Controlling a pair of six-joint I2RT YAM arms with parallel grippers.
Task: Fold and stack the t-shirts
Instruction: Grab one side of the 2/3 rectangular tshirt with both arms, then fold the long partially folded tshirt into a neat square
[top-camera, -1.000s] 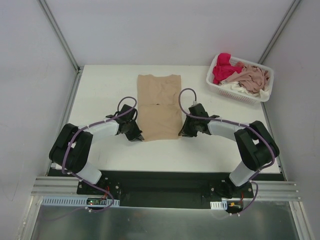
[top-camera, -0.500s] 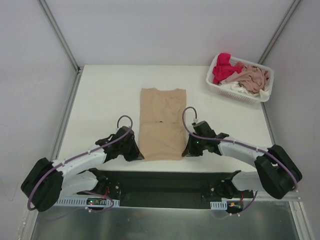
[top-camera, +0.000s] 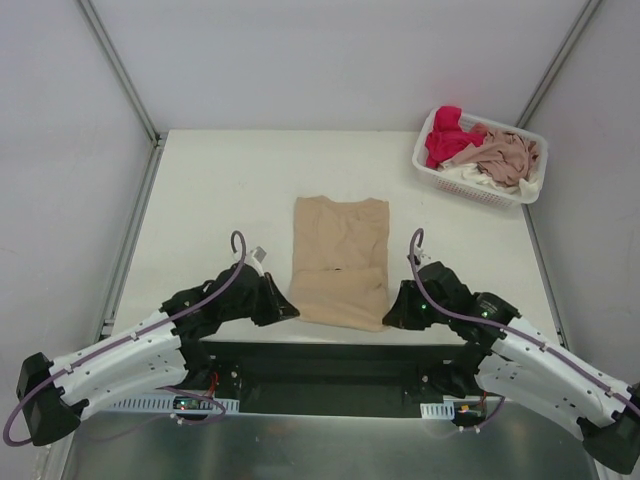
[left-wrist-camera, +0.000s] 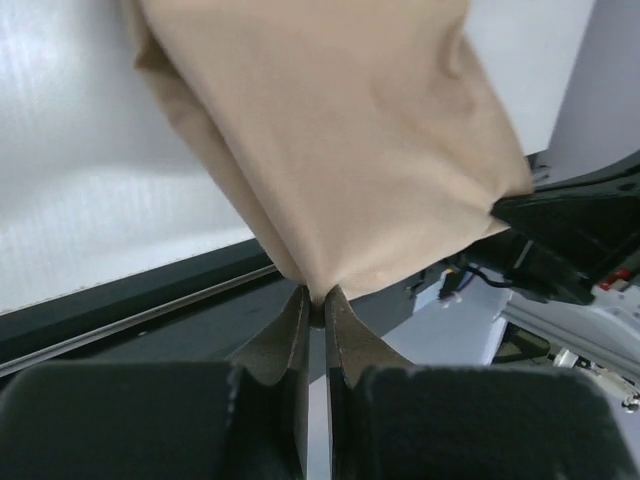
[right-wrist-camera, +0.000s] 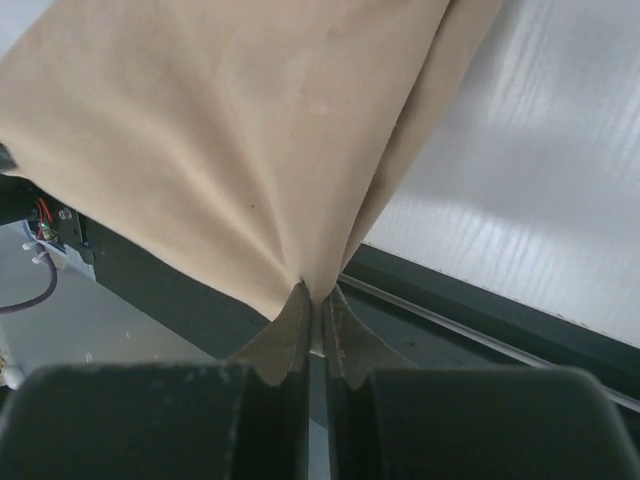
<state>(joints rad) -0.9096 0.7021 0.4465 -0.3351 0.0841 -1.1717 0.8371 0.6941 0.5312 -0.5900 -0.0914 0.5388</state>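
White panels wall in a matte white table (top-camera: 220, 200). From above, you see the tan shirt (top-camera: 340, 262) lying on it as a tall, smooth folded rectangle with a faint crease across its lower half. Its near hem is held up off the table near the front edge. Your left gripper (top-camera: 283, 310) is at the near left corner of that hem and your right gripper (top-camera: 392, 315) at the near right corner, with both arms stretched low over the black rail (top-camera: 330, 360). At the far right corner stands a white plastic lattice basket (top-camera: 424, 165), well apart from the tan shirt. It holds a crumpled red shirt (top-camera: 445, 135), a dusty pink shirt (top-camera: 505, 155) and a white shirt (top-camera: 468, 177) bunched beneath them.

On your left wrist view, the left gripper (left-wrist-camera: 315, 300) has its dark wedge-shaped fingers (left-wrist-camera: 285, 335) pressed to a sliver, pinching a corner of the tan shirt (left-wrist-camera: 340, 130). The cloth fans away from the pinch in a soft, taut sheet, doubled along its left edge. Finely ribbed white tabletop shows to the left.

On your right wrist view, the right gripper (right-wrist-camera: 315, 300) is likewise nipped tight on the other corner of the tan shirt (right-wrist-camera: 230, 130). Shallow folds radiate from the pinch, and a thicker folded edge runs up the right side. The glossy, faintly grained table shows beyond it.
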